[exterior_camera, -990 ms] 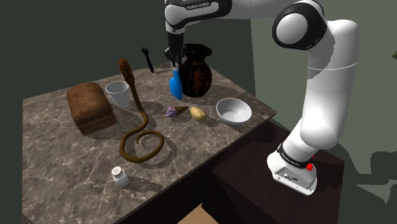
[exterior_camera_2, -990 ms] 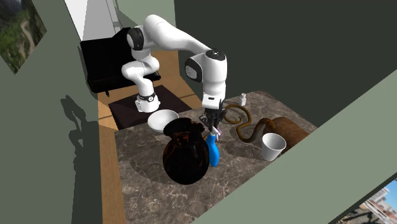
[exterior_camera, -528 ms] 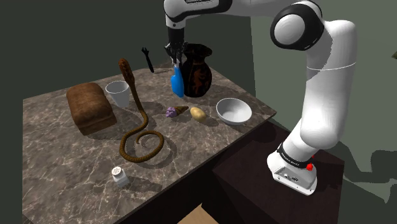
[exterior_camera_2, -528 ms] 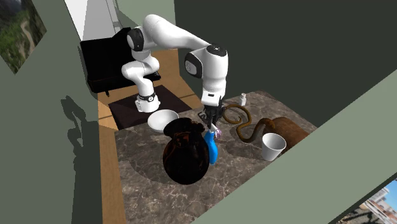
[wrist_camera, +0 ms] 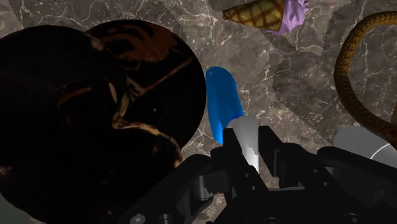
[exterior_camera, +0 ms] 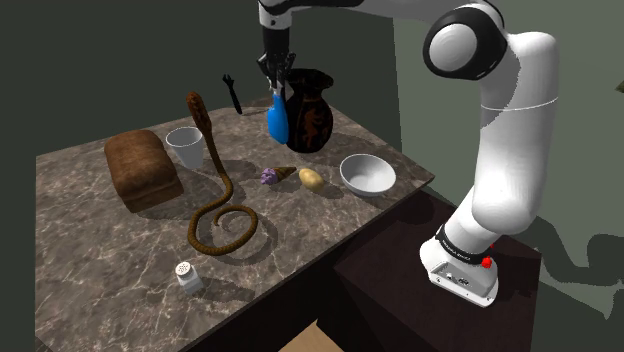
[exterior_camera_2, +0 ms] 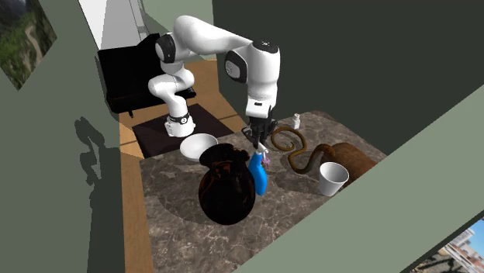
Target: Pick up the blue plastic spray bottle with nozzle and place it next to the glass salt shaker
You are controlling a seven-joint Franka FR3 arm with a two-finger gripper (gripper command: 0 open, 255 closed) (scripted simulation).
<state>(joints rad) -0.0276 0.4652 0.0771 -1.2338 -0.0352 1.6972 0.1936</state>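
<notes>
Grasp looks done, transfer not yet begun. The gripper [exterior_camera: 275, 87] has its fingers pinched on the pale nozzle head of the blue spray bottle [exterior_camera: 277, 120]; in the wrist view they clasp that head from both sides. The bottle hangs straight below the gripper and, as far as we can judge, is clear of the marble tabletop [exterior_camera: 100, 290]. The dark vase [exterior_camera: 308, 112] stands just beside the bottle. The salt shaker [exterior_camera: 186, 276] stands well apart from the gripper, beyond the brown coiled rope-like object [exterior_camera: 222, 225]. What we judge is left: carry across the coil, set the bottle down beside the shaker, release. We read no label on the bottle or the shaker; the small marking on the arm's base is too small to read.
</notes>
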